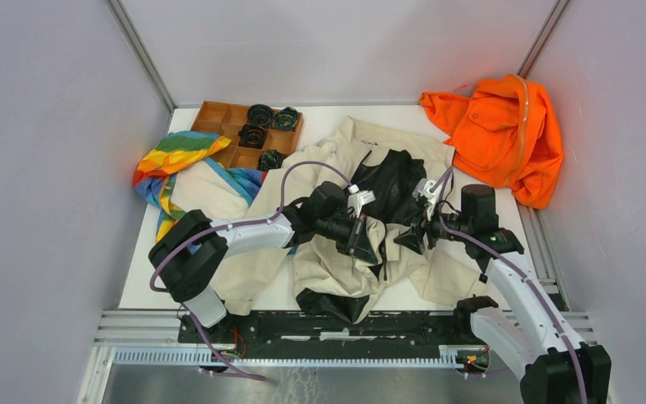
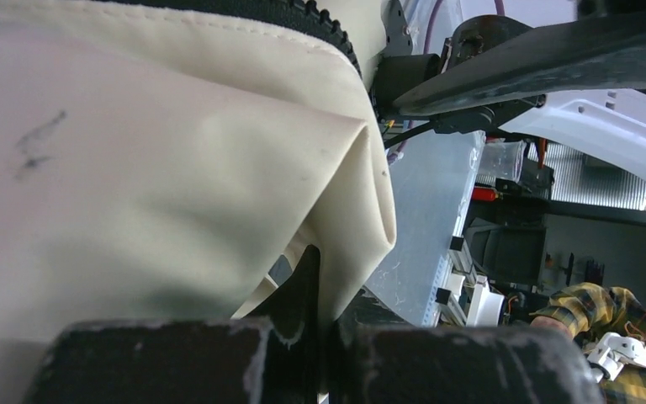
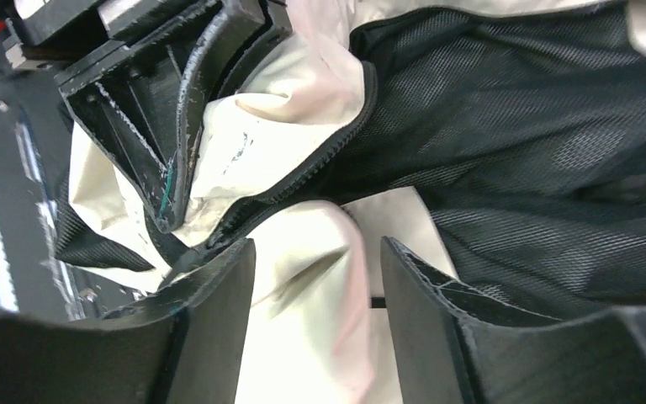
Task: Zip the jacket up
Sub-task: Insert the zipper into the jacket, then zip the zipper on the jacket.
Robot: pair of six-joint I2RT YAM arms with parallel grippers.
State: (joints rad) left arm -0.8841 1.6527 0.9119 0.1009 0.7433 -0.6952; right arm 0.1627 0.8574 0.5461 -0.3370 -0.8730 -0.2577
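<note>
The 2 fingers of the right gripper (image 3: 318, 252) are nearest to the right wrist camera. They stand apart, and a fold of cream cloth lies loose between them. The cloth touches 1 finger, and beside the other I see a small gap, so I judge this gripper holds nothing.

In the left wrist view the left gripper (image 2: 315, 282) has its fingers together on a fold of the jacket (image 1: 328, 269). The cream cloth is clamped between them and rises in front of the lens.

The jacket lies crumpled in the middle of the table (image 1: 320, 114), between both arms. Its front is open and the black mesh lining (image 3: 513, 126) is showing. The zipper edge (image 3: 303, 181) runs free along the lining and is not joined to the other side. I cannot find the slider in any view.

In my judgement the task is only at its beginning, because no part looks zipped. What is left is to bring the 2 front halves together, engage the bottom ends, and pull the slider up.
</note>
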